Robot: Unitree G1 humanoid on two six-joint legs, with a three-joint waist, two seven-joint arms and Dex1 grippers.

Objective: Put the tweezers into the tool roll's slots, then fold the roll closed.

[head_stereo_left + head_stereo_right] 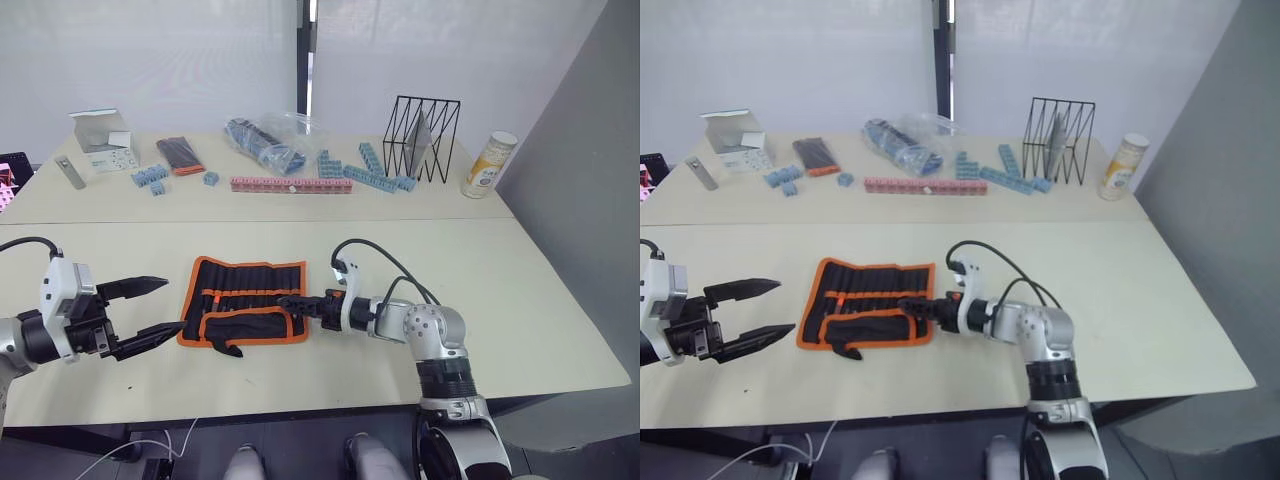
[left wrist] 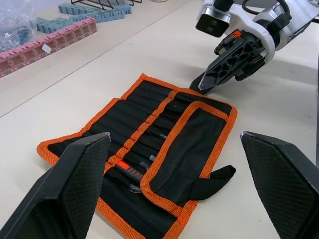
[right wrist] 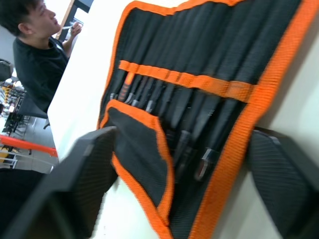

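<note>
Tool roll (image 1: pixel 243 300) lengthwise left-to-right.

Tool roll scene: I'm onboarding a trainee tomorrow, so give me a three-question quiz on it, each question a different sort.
1. True or false: the tool roll lies open on the near table, with its lower flap folded up over part of the slots.
2. Multiple choice: where is the right gripper?
A. at the roll's right edge
B. over the wire rack
C. beside the yellow canister
3. Fill in: the left gripper sits just to the roll's left, with its fingers ____.

Key
1. True
2. A
3. open
</note>
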